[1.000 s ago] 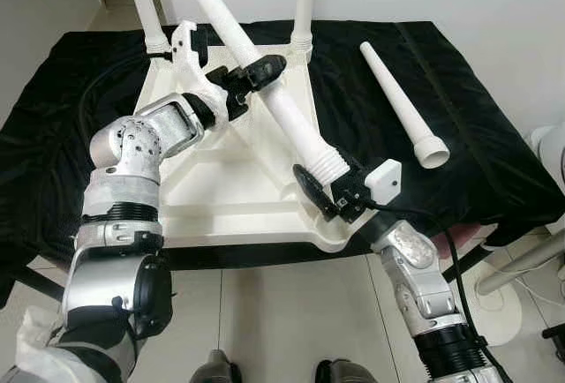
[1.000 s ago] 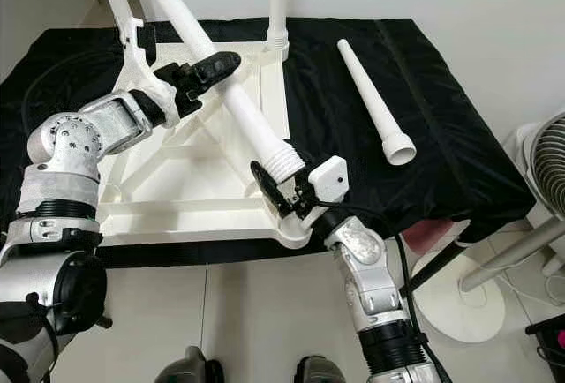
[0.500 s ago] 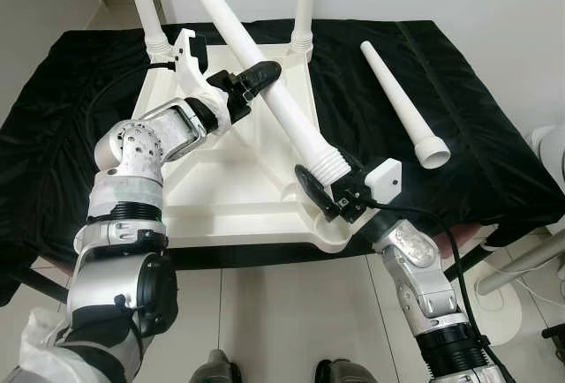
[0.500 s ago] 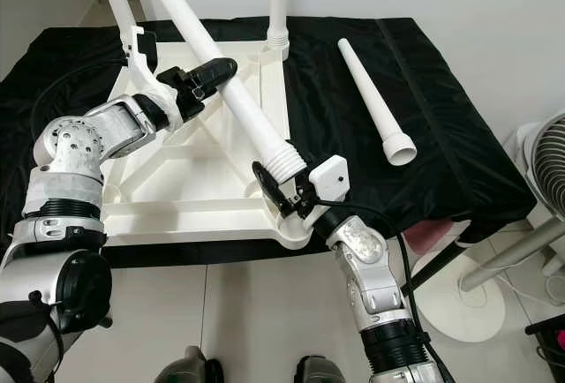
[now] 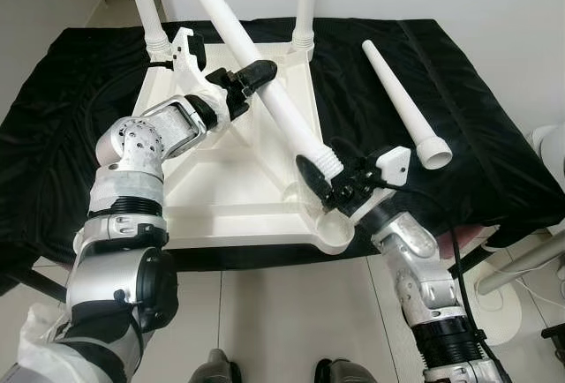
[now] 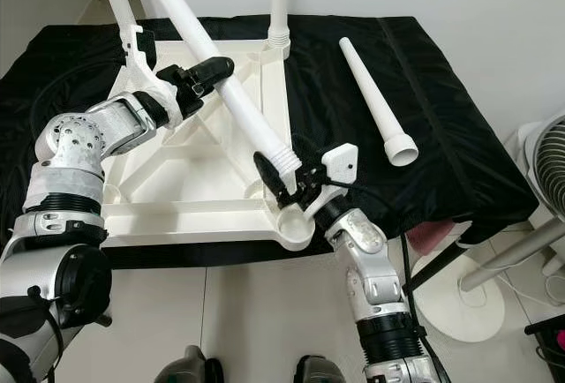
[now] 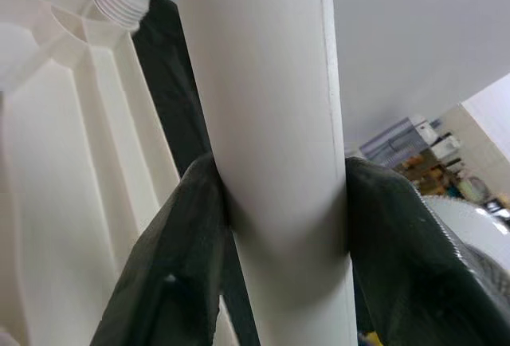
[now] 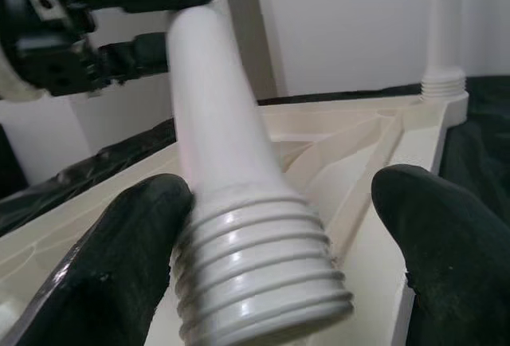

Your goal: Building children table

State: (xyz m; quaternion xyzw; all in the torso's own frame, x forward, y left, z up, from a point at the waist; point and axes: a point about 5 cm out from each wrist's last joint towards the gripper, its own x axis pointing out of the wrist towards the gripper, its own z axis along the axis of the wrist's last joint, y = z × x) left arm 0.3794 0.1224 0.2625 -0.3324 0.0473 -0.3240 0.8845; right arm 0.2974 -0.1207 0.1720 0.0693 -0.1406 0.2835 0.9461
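An upturned white plastic children's tabletop (image 5: 221, 180) lies underside-up on a black cloth-covered bench (image 5: 459, 127), and everything here is placed against it. The left arm reaches in bent at the elbow over the tabletop's left half, forearm angled toward the far edge, and the left gripper (image 5: 252, 76) pinches a long white plastic table leg (image 5: 269, 92) at mid-shaft; in the left wrist view the 2 black fingers (image 7: 171, 258) press tight on either side of the tube. That leg slants across the tabletop, its upper end rising out past the far edge and its ribbed threaded end (image 8: 259, 274) hanging just above the near right corner socket (image 5: 334, 227), not seated in it. The right arm comes up from below the tabletop's near right corner, wrist cocked upward, and the right gripper (image 5: 340, 176) straddles the threaded end with its fingers (image 8: 103, 282) spread, 1 close against the ribs and the other standing off. 2 more white legs (image 5: 305, 3) stand upright in the far corners of the tabletop. A loose white tapered leg (image 5: 402, 101) lies on the cloth to the right of the tabletop. No brand, label or writing is legible anywhere.
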